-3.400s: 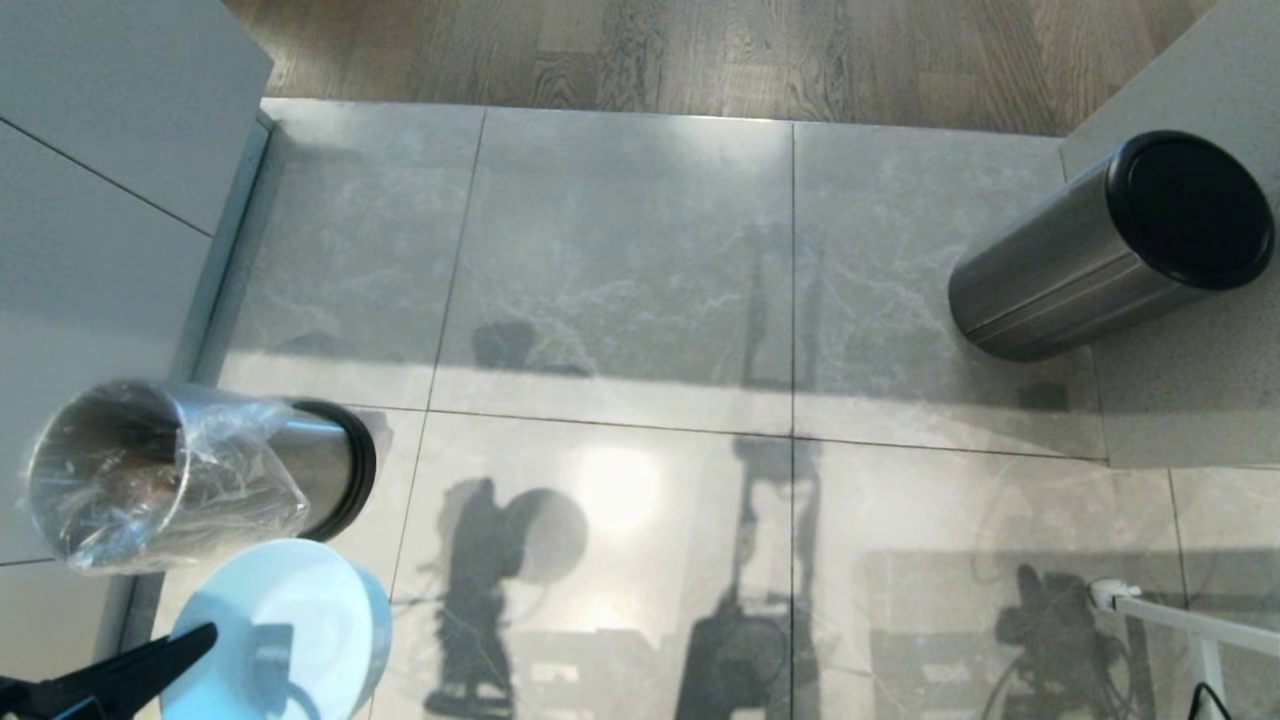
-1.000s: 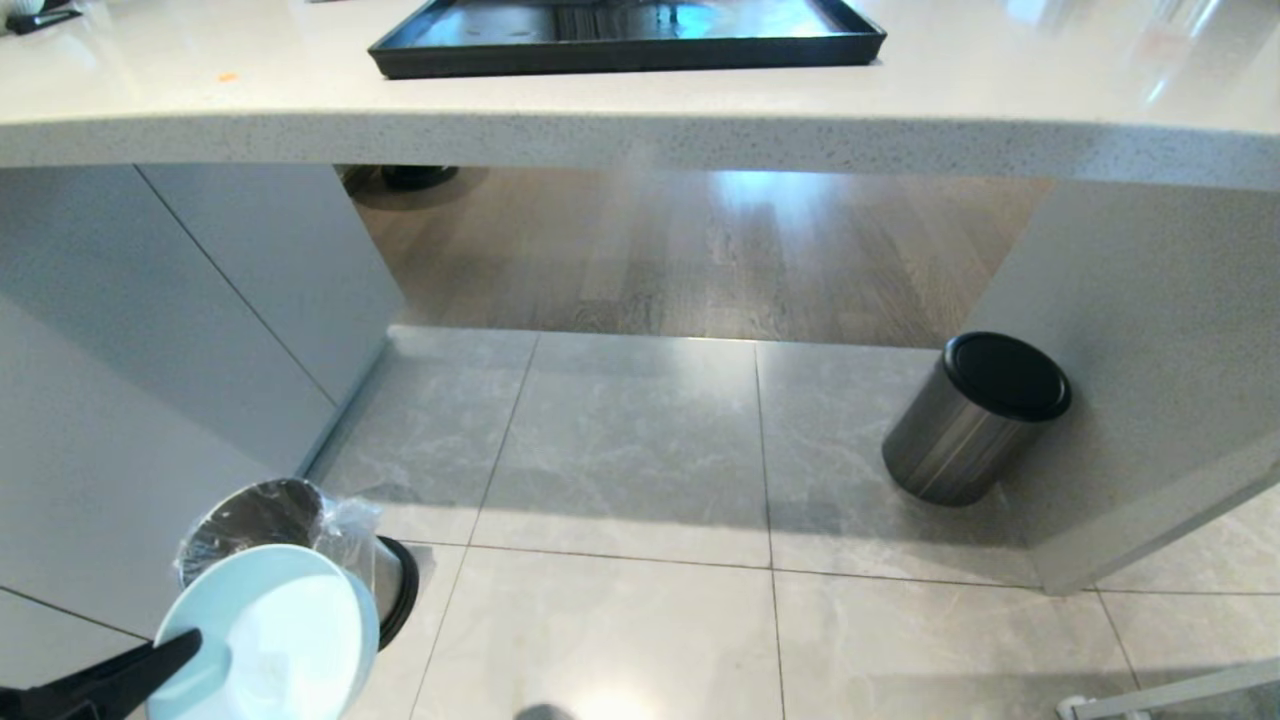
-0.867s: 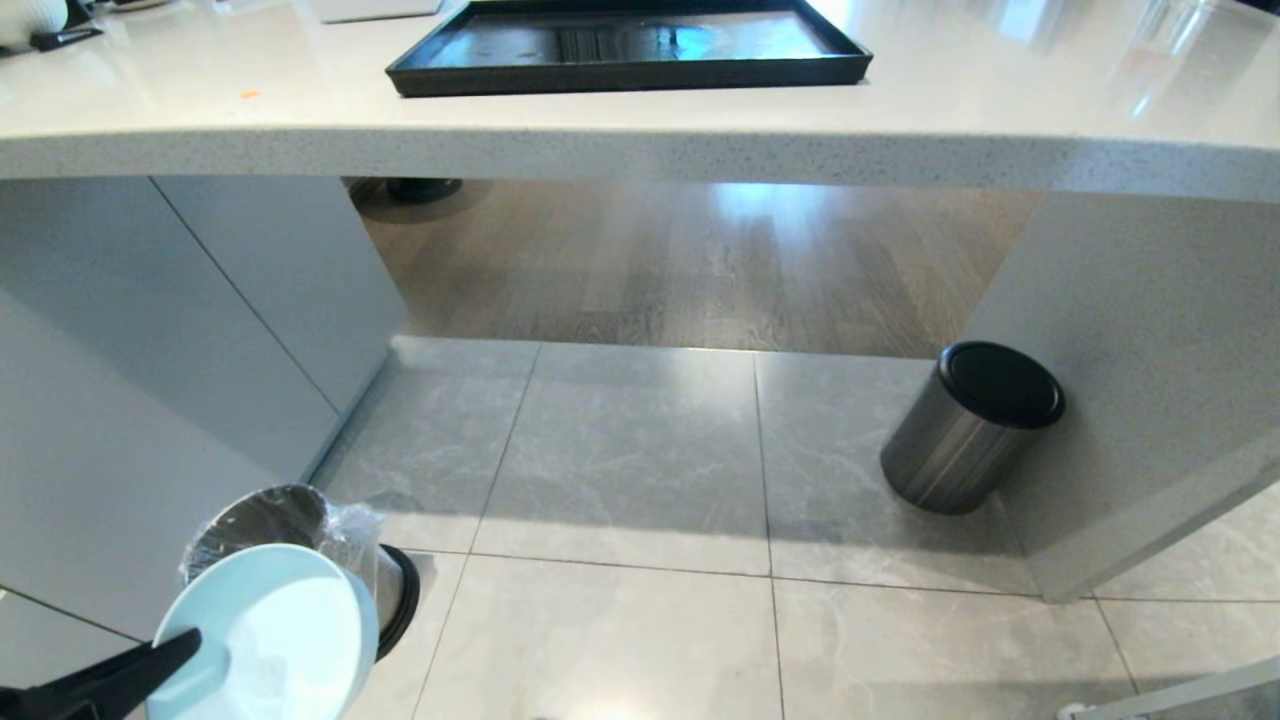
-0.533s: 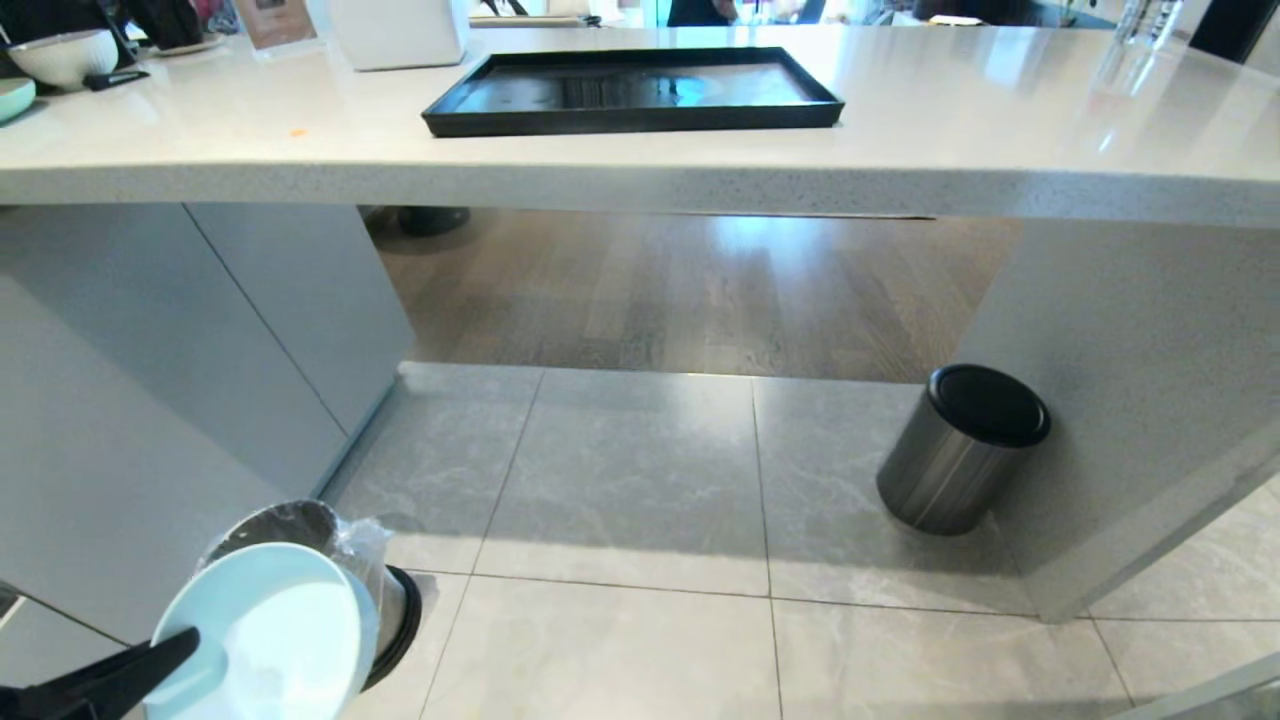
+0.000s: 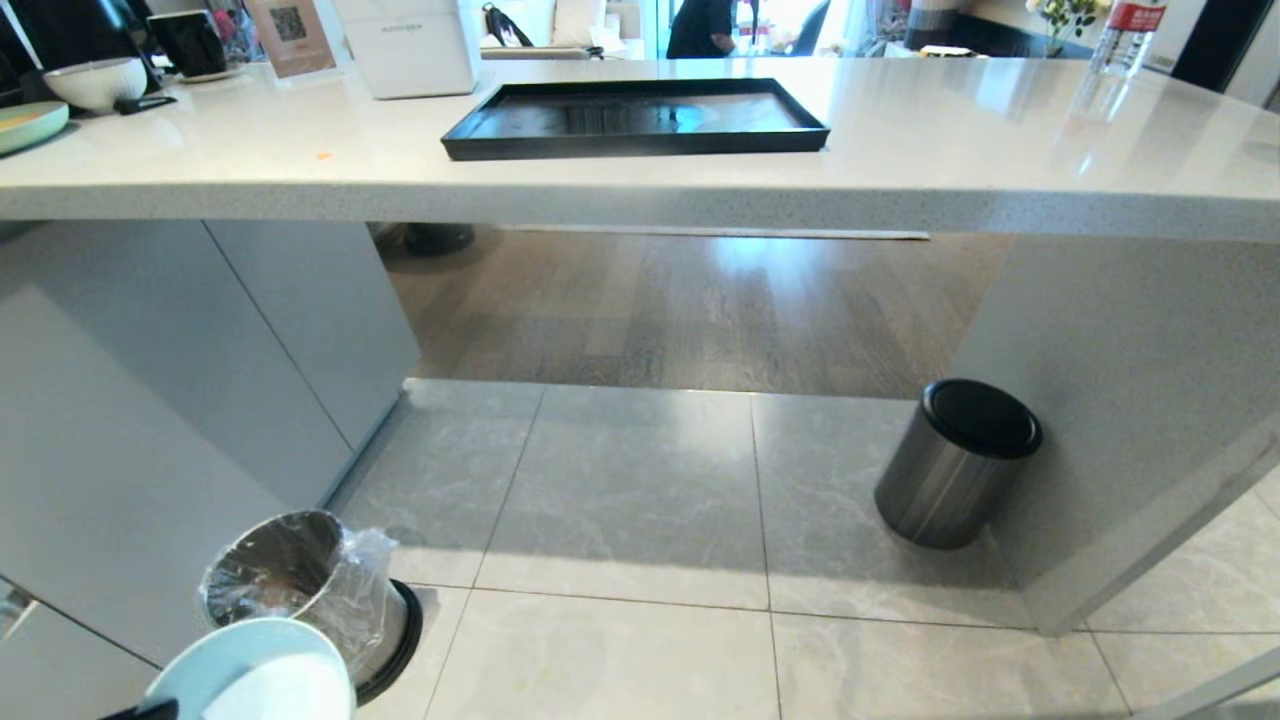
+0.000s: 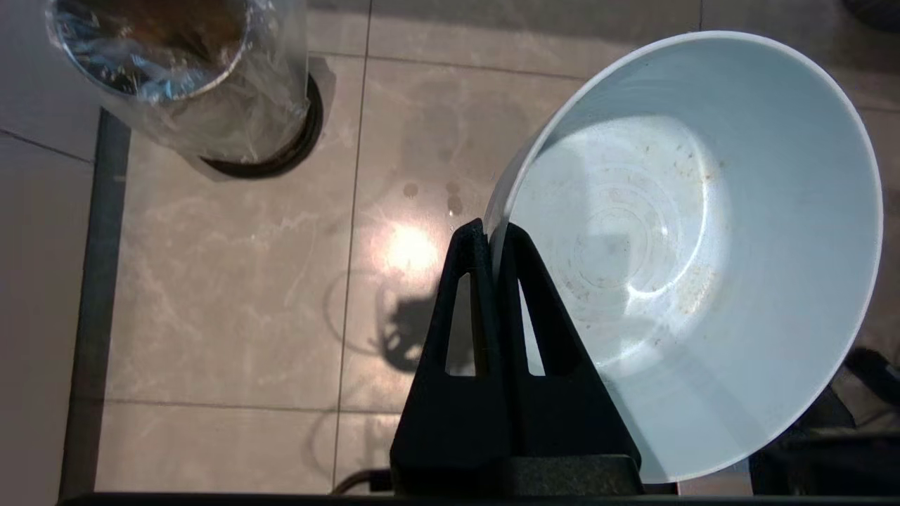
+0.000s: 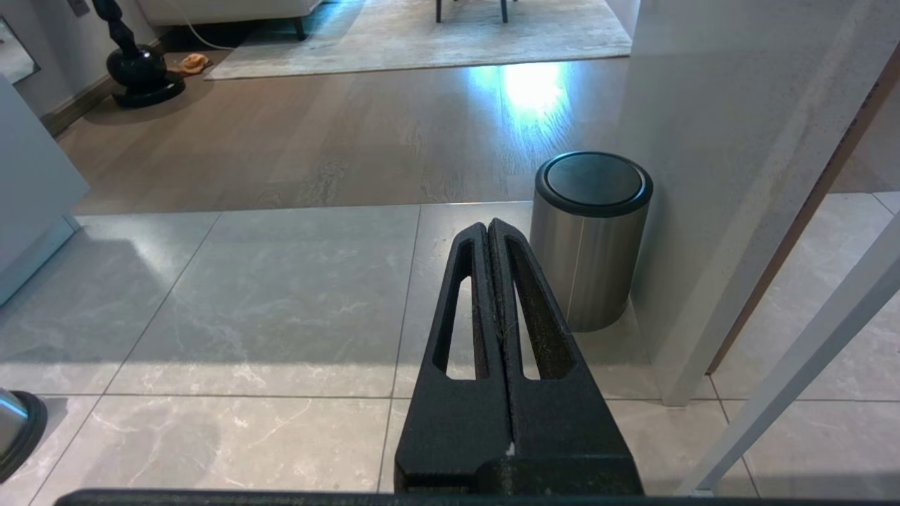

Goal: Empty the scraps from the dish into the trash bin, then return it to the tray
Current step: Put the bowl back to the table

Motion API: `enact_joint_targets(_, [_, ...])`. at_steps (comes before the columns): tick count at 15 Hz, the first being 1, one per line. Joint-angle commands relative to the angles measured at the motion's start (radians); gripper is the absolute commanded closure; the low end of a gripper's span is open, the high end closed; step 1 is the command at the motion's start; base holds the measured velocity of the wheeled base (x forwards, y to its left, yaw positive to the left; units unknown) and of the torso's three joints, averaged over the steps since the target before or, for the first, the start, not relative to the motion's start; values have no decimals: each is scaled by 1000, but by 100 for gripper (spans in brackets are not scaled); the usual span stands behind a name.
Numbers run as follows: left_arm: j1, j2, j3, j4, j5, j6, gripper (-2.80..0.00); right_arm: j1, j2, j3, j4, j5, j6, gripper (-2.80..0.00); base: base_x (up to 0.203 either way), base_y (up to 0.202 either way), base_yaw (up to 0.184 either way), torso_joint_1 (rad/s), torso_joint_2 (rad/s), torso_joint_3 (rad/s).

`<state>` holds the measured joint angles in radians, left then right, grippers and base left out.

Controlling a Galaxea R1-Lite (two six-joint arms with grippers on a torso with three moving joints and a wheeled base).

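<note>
Beside one trash bin (image 5: 290, 585), left hand (image 6: 496, 235) pinches one dish (image 6: 703, 246).

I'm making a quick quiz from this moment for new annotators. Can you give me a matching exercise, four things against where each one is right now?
Things:
1. dish
2. tray
3. trash bin
4. black-topped steel cylinder

Places:
A. on the floor, against the counter's right support
B. on the countertop
C. clamped by its rim in the left gripper
D. on the floor, by the left cabinet

Pairs: 1-C, 2-B, 3-D, 4-A
</note>
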<state>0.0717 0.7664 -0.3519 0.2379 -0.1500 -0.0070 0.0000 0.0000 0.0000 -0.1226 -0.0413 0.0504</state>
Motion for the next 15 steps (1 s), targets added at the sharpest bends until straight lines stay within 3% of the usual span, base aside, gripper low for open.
enact_joint_targets(1, [-4, -1, -29, 74, 0, 6, 0, 0, 0, 0, -2, -2, 0, 0, 0, 0, 0, 0, 0, 0])
enact_joint_targets(3, [-3, -6, -34, 115, 3, 9, 0, 0, 0, 0, -1, -1, 0, 0, 0, 0, 0, 6, 1, 45])
enact_joint_targets(15, [-1, -64, -25, 110, 0, 57, 0, 0, 0, 0, -1, 0, 0, 0, 0, 0, 0, 1, 1, 13])
